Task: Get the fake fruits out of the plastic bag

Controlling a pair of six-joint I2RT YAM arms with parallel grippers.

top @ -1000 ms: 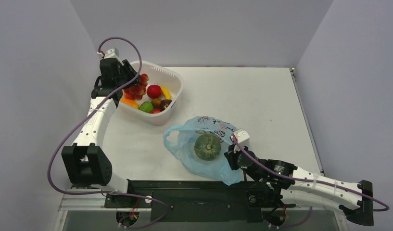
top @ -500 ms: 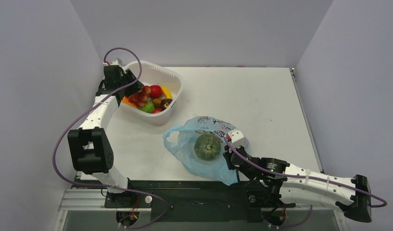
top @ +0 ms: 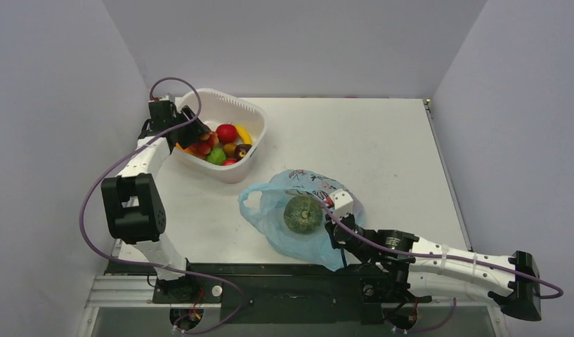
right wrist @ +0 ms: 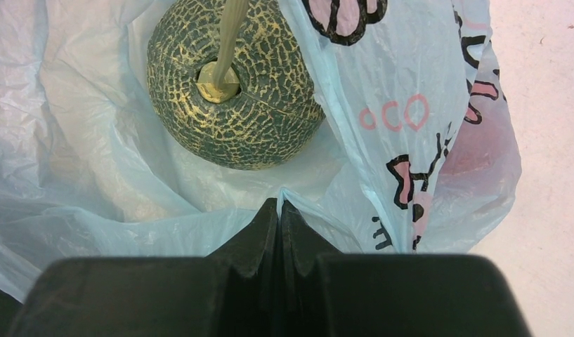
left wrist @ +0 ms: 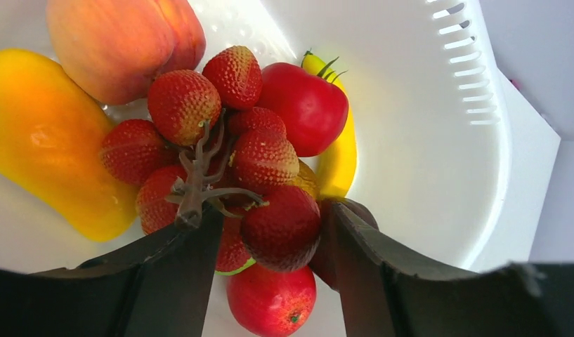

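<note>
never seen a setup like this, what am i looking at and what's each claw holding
Two robot arms are bolted to a white table. The wide picture comes from a camera above and behind them; the close-ups come from cameras on their wrists. The left gripper is in a white tub of toy fruit, open around a strawberry bunch. The right gripper pinches the film of a light-blue plastic bag lying on the table, with a green netted melon inside.
</note>
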